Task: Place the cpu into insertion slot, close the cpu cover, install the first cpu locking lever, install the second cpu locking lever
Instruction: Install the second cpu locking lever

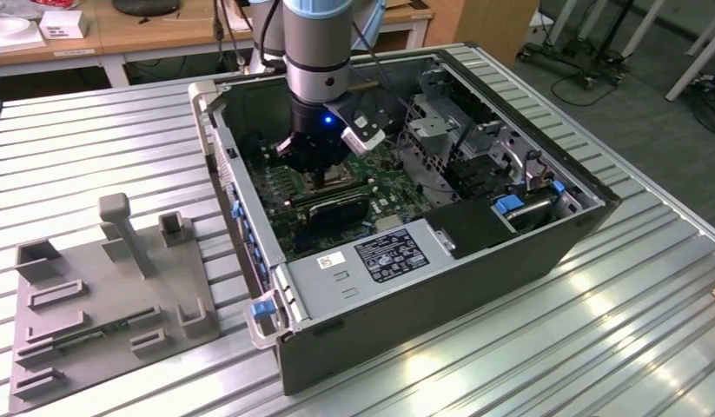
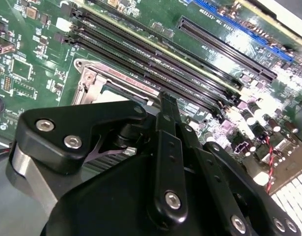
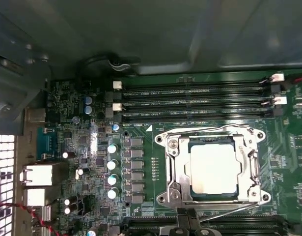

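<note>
The end effector [image 1: 323, 178] is lowered into the open computer case [image 1: 450, 261], just above the green motherboard [image 3: 155, 162]; its fingers are together, and nothing is seen held in it. In the first wrist view, the cpu [image 3: 214, 168] is seated flat in the insertion slot [image 3: 182, 194], with the cpu cover [image 3: 249, 169] closed down as a silvery frame around it. Long black memory slots [image 3: 190, 103] are found beside the socket. The case is set on a ribbed metal bench [image 1: 90, 148], with a grey fixture plate [image 1: 102, 295] lying at the exterior view's left.
</note>
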`<state>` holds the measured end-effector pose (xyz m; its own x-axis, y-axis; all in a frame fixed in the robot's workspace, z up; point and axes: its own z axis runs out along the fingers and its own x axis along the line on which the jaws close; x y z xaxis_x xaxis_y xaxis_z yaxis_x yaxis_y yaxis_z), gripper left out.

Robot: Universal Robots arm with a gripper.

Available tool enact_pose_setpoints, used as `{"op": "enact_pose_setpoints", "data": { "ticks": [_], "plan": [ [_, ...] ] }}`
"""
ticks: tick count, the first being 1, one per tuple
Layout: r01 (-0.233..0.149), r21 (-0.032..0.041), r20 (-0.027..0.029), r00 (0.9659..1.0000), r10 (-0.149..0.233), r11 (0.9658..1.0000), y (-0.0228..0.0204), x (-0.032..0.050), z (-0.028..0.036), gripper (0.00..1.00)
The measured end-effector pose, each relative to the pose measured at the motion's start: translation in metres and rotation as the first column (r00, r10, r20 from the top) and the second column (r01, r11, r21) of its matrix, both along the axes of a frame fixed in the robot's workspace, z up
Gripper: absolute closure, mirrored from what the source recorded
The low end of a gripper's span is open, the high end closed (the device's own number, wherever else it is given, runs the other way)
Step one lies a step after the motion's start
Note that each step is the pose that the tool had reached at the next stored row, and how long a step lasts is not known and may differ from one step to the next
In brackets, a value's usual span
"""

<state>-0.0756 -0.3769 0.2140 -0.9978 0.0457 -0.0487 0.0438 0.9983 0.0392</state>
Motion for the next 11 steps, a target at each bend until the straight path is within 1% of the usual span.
{"op": "enact_pose_setpoints", "data": {
  "ticks": [3, 5, 11],
  "plan": [
    [0.0, -0.0003, 0.0, 1.0, 0.0, 1.0, 0.0, -0.0001, -0.001, 0.9],
    [0.0, 0.0002, 0.0012, 1.0, 0.0, 1.0, 0.0001, -0.0005, -0.0022, 0.9],
    [0.0, 0.0001, 0.0085, 1.0, 0.0, 1.0, 0.0, -0.0049, -0.0087, 0.9]
  ]
}}
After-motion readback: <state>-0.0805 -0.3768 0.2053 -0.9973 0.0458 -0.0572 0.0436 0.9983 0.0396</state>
